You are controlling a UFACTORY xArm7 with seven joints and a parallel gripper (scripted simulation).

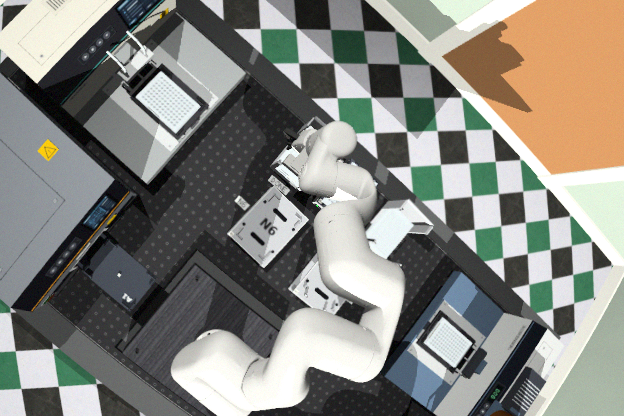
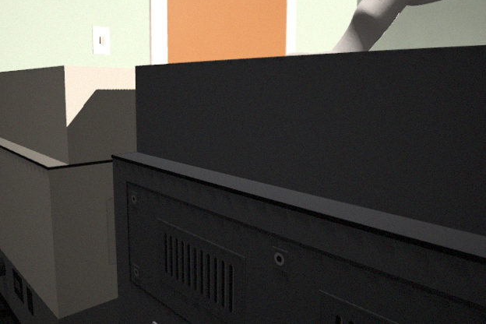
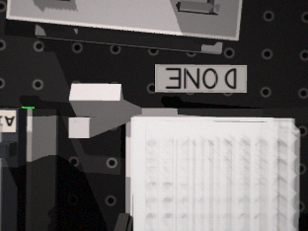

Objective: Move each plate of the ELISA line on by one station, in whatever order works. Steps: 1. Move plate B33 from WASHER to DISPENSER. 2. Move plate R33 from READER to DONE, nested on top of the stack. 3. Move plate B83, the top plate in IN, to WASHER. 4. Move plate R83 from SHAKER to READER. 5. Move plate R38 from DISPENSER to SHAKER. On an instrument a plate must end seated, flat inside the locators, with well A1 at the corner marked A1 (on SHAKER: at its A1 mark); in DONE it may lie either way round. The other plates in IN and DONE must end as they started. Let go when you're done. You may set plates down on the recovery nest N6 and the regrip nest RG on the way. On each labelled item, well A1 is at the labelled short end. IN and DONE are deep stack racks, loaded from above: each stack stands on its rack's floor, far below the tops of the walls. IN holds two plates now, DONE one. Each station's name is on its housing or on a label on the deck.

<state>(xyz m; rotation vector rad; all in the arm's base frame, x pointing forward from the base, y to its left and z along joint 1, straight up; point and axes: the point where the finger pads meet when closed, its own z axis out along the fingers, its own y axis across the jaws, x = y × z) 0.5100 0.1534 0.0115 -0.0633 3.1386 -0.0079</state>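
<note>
My gripper [image 1: 293,162] is shut on a white well plate [image 3: 212,173] and holds it above the deck by the DONE label [image 3: 200,78]. The plate fills the lower right of the wrist view; I cannot read its label, and my fingers are hidden behind it. From above, my wrist covers the plate and the DONE rack [image 1: 287,164]. The dark nest marked A1 [image 1: 123,275] in front of the grey instrument stands empty. A white plate [image 1: 168,101] sits in the cream instrument at the top left. Another white plate [image 1: 448,341] sits on the blue instrument at the bottom right.
The N6 nest [image 1: 267,227] lies just beside my wrist and shows at the top of the wrist view [image 3: 123,15]. A second pale nest [image 1: 313,290] lies partly under my arm. A white open rack [image 1: 398,225] stands to the right of my arm. The exterior view shows instrument backs, the wall with an orange door, and part of my arm.
</note>
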